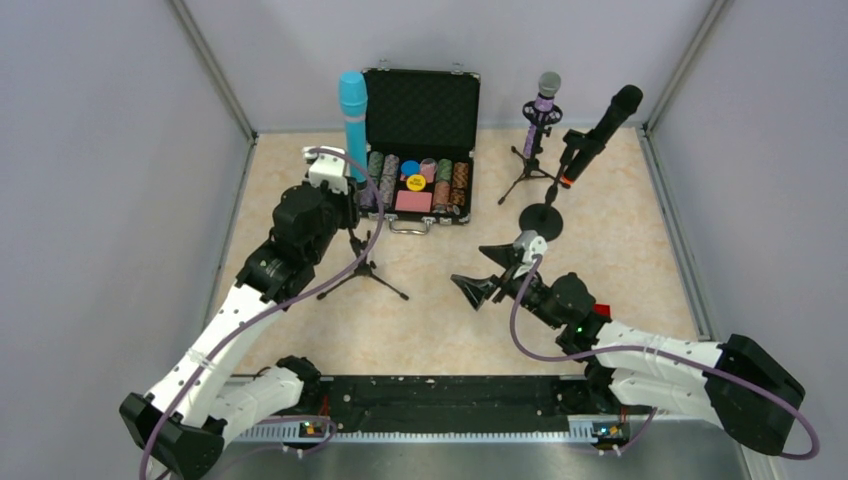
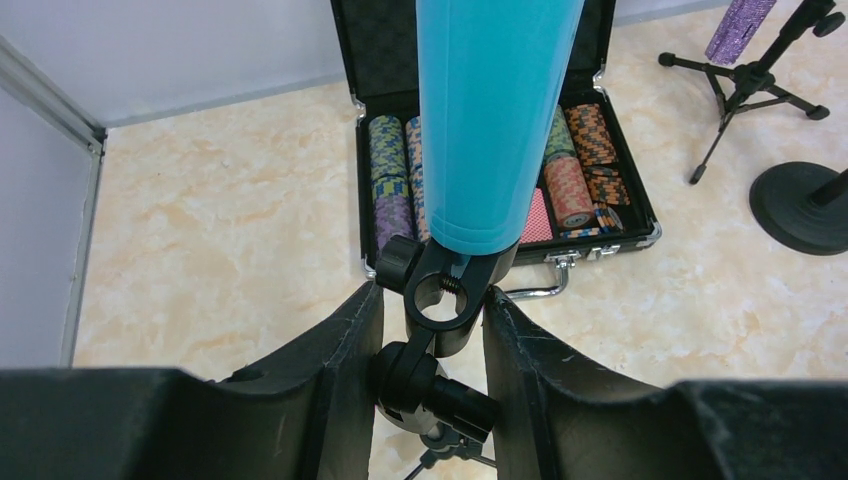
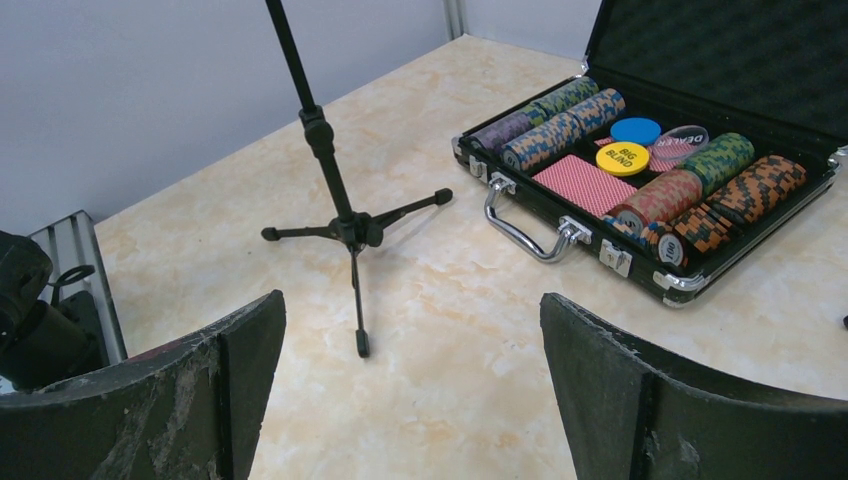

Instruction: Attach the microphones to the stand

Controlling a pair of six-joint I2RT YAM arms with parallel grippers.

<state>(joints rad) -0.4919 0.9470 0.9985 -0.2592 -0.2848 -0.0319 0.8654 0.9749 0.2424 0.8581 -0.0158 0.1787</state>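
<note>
Two grippers: left gripper (image 2: 428, 312) narrow, clamped on mic clip (image 2: 447, 272) holding upright turquoise microphone (image 2: 495, 110); right gripper (image 3: 410, 300) wide, empty. Purple microphone (image 1: 543, 104), black microphone (image 1: 601, 130) on rear stands (image 1: 541, 218). Yellow chip (image 3: 622, 158) reads "BIG BLIND", button (image 3: 682, 140) "DEALER"

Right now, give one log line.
left gripper: shut on clip; turquoise microphone: in clip; right gripper: open; purple microphone, black microphone: mounted

A pale marbled worktop (image 1: 420, 320) was laid out. At its back, an open black case (image 1: 420, 105) of poker chips (image 1: 442, 172) was set down. A tall tripod stand (image 1: 365, 268) was planted in front of its left end, with a small tripod stand (image 1: 530, 172) and a round-based stand (image 1: 541, 220) to its right.
</note>
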